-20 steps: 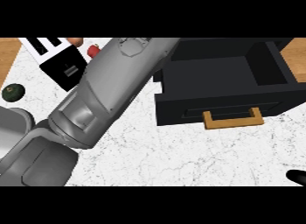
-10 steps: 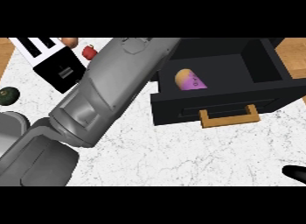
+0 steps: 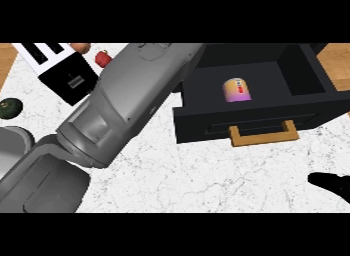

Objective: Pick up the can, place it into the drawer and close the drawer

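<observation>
Can [image 3: 235,90] lies on its side inside the open black drawer [image 3: 311,75], so you need only push it shut, though your left hand's fingers are hidden and the right hand [image 3: 345,187] rests low right, state unclear.

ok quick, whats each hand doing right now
Left hand: hidden past the top of the forearm, cannot be told.
Right hand: only a dark part shows at the lower right edge, holding nothing visible; open or closed cannot be told.

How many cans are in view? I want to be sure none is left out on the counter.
1. The can lies inside the open drawer. The left forearm covers part of the counter, so another could be hidden.
</observation>
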Robot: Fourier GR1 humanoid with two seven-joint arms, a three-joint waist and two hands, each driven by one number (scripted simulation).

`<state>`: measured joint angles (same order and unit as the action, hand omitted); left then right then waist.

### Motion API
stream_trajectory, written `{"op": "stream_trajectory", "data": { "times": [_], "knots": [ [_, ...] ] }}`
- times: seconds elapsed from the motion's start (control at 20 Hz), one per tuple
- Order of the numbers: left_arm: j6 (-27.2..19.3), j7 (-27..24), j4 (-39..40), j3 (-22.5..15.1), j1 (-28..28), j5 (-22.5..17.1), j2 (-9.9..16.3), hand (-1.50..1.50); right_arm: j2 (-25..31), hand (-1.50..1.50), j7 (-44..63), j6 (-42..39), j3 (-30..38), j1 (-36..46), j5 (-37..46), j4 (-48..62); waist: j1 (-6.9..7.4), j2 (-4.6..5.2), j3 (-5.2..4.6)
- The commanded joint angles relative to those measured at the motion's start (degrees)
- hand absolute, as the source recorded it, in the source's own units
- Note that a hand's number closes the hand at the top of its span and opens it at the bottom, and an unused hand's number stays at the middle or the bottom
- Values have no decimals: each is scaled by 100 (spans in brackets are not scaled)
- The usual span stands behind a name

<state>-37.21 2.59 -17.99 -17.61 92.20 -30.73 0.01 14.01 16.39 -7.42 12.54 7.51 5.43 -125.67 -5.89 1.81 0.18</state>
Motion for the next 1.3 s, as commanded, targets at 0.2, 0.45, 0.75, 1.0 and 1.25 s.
{"op": "stream_trajectory", "data": {
  "times": [0.2, 0.45, 0.75, 1.0, 1.25],
  "knots": [
    [67, -371, 16, 201, -37, -368, -1, -150, 456, -150, -239, 1, -759, 588, 1587, 527, 209, -1, -13],
    [5, -356, 60, 105, 132, -399, -1, -150, 447, -150, -853, 345, -1332, 804, 2715, 1505, 317, -11, -4],
    [-21, -287, 182, -29, 217, -243, -1, -150, 272, -150, -1004, 715, -1895, 1470, 3667, 2825, 492, -64, -9],
    [282, -154, 298, 209, 320, -245, 148, -150, 113, -150, -1384, 1310, -2171, 1553, 4410, 3865, 516, -81, -9],
    [305, -276, 216, 289, 193, -184, 227, -150, -215, -150, -1632, 2025, -2272, 2176, 4991, 5250, 604, -79, -9]
  ]
}}
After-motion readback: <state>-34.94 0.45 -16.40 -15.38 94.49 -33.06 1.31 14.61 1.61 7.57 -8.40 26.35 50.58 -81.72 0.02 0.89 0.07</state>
